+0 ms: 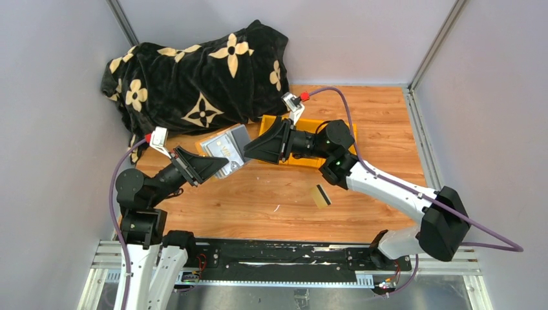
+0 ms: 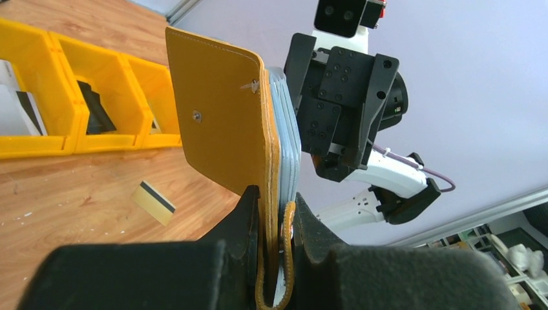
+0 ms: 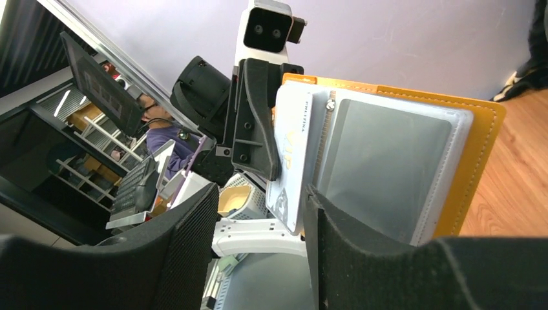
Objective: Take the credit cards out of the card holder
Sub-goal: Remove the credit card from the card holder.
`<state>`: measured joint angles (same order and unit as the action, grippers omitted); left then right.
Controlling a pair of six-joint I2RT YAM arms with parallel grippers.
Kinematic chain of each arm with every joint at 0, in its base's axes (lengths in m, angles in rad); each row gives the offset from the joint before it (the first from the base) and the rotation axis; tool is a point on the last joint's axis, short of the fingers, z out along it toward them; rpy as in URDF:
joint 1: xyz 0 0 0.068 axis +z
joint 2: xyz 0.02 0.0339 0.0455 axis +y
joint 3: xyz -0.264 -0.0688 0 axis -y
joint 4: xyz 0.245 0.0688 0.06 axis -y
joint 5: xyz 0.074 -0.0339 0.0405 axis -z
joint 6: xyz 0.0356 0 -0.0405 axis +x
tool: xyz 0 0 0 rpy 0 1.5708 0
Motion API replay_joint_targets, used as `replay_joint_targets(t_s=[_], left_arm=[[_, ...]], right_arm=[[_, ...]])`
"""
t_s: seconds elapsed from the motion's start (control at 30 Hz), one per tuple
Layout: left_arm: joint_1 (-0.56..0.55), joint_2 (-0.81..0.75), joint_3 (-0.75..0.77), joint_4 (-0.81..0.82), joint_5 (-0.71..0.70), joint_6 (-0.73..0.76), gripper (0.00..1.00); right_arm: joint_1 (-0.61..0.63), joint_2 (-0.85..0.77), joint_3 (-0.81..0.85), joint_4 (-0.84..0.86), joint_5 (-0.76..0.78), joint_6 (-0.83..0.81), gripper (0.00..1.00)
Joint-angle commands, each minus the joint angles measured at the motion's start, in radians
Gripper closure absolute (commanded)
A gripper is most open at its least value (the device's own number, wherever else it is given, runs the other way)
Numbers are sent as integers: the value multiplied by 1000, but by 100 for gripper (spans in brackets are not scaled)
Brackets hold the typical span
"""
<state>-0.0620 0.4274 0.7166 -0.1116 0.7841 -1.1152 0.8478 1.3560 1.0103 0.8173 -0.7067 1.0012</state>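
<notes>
My left gripper [image 2: 276, 206] is shut on the lower edge of the mustard-tan card holder [image 2: 223, 123], which it holds upright above the table [image 1: 258, 200]. In the top view the card holder [image 1: 225, 150] hangs between both grippers. A pale white credit card [image 3: 291, 155] sticks out of the holder's clear pockets [image 3: 388, 168]. My right gripper [image 3: 262, 194] is open, and that card's end lies between its fingers, close to the right one. A tan-gold credit card [image 1: 322, 196] with a black stripe lies flat on the wood; the same gold card [image 2: 154, 202] shows in the left wrist view.
A yellow three-compartment bin tray [image 1: 309, 124] sits behind my right gripper [image 1: 253, 148]; the tray [image 2: 39, 145] holds a black item [image 2: 97, 110] and a pale card [image 2: 13, 103]. A black flower-patterned blanket [image 1: 194, 77] fills the back left corner. Walls close in on both sides.
</notes>
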Motion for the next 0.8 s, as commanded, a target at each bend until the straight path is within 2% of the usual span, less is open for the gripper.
replay_joint_targets(t_s=[0.0, 0.13, 0.53, 0.7, 0.77], left_arm=[[1, -3, 46, 76, 24, -16, 100], [1, -3, 50, 72, 23, -13, 100], [1, -9, 33, 45, -16, 9, 100], [0, -9, 20, 44, -32, 13, 99], [0, -11, 20, 41, -34, 12, 96]], right_arm=[[-7, 26, 46, 45, -43, 36, 48], [9, 79, 50, 143, -53, 106, 54], [64, 142, 65, 208, -14, 135, 61], [84, 165, 79, 183, 53, 98, 78], [86, 170, 75, 178, 84, 95, 87]])
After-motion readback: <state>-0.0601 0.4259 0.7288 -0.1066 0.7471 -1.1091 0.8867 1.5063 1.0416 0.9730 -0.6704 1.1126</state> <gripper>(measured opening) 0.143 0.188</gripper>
